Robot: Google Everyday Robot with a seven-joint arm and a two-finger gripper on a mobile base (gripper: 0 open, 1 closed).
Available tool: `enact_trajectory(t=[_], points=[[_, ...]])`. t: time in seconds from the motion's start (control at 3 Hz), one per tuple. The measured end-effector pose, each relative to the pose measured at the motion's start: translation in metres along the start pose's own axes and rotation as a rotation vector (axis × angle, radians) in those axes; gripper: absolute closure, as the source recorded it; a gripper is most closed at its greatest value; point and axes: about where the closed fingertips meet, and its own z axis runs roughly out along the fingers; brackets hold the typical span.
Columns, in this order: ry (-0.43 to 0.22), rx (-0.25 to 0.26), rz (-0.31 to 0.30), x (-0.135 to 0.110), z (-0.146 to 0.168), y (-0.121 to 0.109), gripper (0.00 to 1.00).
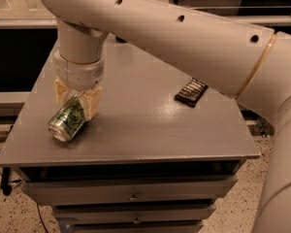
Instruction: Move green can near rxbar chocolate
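The green can (66, 121) lies tilted at the front left of the grey table (155, 130), its silver end pointing to the lower left. My gripper (78, 101) comes down from the large white arm and its two tan fingers (91, 103) are closed against the can's upper end. The rxbar chocolate (190, 92), a flat black bar with white lettering, lies on the table's right side, well apart from the can and the gripper.
The table's left edge and front edge run close to the can. Drawers (133, 195) with small handles sit below the tabletop. The white arm (184, 38) spans the scene from the upper left to the right edge.
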Motion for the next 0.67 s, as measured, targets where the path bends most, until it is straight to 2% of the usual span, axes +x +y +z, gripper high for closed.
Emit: enact_trajectory(t=[0.33, 0.67], points=[[0.066, 0.024, 0.041, 0.027, -0.03, -0.006, 0.83], [0.138, 0.14, 0.131, 0.068, -0.091, -0.017, 1.0]])
